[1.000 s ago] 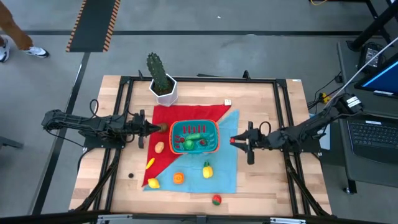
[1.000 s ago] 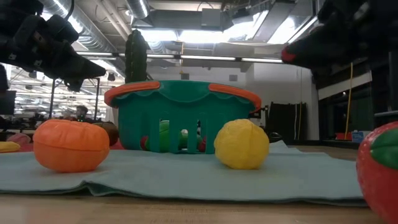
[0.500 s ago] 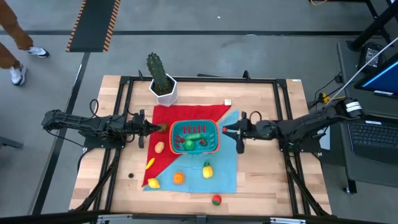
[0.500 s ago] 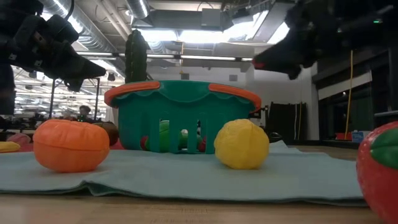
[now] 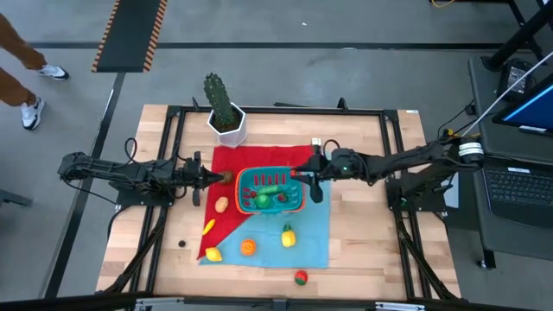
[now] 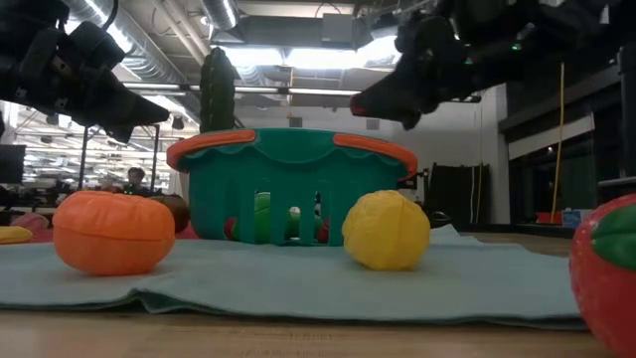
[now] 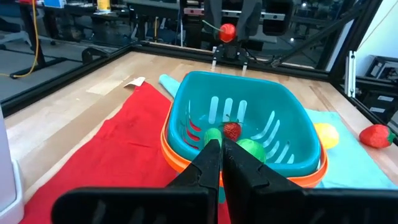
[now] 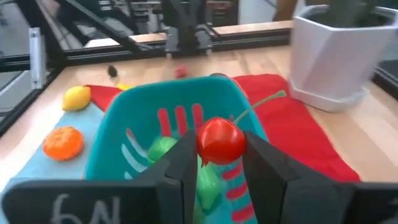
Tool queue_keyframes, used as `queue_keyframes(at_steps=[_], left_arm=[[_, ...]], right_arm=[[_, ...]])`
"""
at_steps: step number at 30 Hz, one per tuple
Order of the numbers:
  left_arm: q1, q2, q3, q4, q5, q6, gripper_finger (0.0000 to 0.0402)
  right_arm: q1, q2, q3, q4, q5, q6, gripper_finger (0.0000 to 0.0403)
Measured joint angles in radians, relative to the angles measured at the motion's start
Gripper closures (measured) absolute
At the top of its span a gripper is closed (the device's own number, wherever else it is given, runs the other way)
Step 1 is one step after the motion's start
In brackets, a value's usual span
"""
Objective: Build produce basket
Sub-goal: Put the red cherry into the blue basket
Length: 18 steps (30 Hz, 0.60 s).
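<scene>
Filling is partway done. Small rectangular teal plastic basket with orange-red rim [image 5: 270, 190] sits centre frame in the high view, on a red and light-blue cloth [image 5: 315, 233] over the wooden worktop [image 5: 371, 250]. Inside it: a few green and red toy pieces [image 7: 239, 138], perhaps three or four; exact count unclear through the slots.

Right gripper [image 8: 214, 163] hangs at the basket's right rim, over the opening, fingers clamped on a small red toy cherry with a thin green stem [image 8: 221, 139]. Not yet released; judged the piece next in.

Left gripper [image 7: 221, 163] at the basket's left edge, fingers pressed together, nothing between them.

Still out on the cloth or worktop, high view:
- yellow piece with a green top, lower centre
- orange round piece [image 5: 248, 247], lower centre
- yellow pieces [image 5: 210, 241], lower left
- tan oval piece [image 5: 222, 205], just left of the basket
- brown piece [image 5: 228, 177] by the left gripper
- red strawberry [image 5: 300, 277] off the cloth, bottom centre

Judgement: under halfway; some six or seven pieces left to collect.

White hexagonal pot with green cactus [image 5: 225, 117] stands upper left of the basket, apart from it.
</scene>
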Motion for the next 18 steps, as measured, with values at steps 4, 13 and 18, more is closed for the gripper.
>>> queue_keyframes(at_steps=[4,13,18], left_arm=[[0.0,0.0,0.0,-0.001,0.0,0.0,0.0394],[0.0,0.0,0.0,-0.005,0.002,0.012,0.0394],[0.0,0.0,0.0,-0.006,0.009,0.053,0.0394]], right_arm=[[-0.01,0.047,0.084,-0.109,-0.042,-0.019,0.0295],[-0.01,0.151,0.341,-0.489,-0.088,-0.099,0.0296],[-0.01,0.196,0.464,-0.659,-0.093,-0.127,0.0296]])
